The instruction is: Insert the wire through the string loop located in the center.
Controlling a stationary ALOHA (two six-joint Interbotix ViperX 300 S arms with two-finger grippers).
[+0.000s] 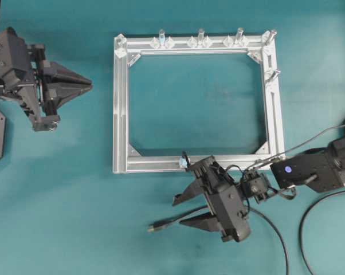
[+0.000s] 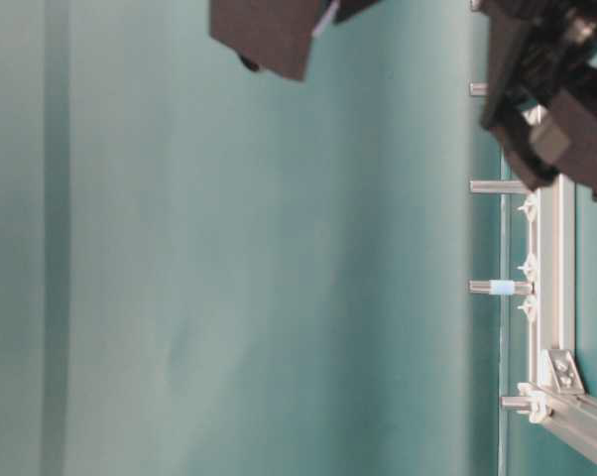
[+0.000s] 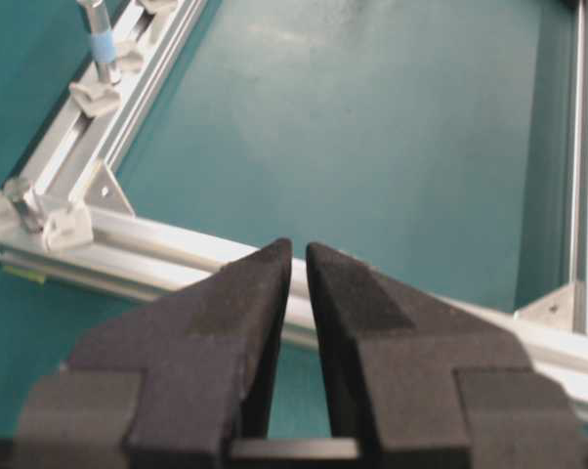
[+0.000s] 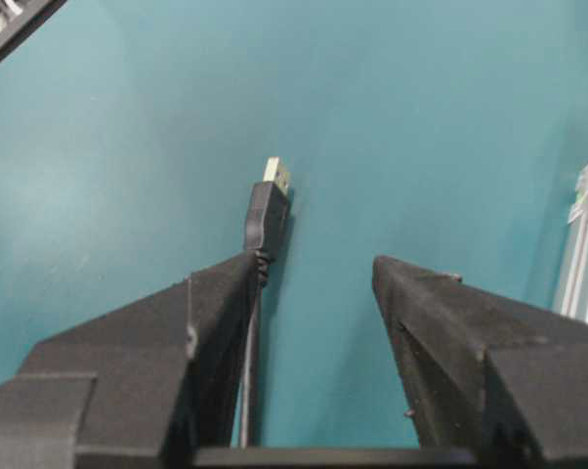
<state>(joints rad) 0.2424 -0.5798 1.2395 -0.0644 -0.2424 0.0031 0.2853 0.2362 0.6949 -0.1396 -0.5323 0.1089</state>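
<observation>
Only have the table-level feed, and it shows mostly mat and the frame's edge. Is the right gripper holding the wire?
Observer: No. The right gripper is open, and the wire lies on the mat along one finger.
Operator: Plug through the loop?
Observer: No. The string loop on the frame has nothing through it. The plug lies on the mat outside the frame.
Operator: Left gripper?
Observer: The left gripper is outside the frame on the opposite side, jaws a slit apart, nothing between them.
</observation>
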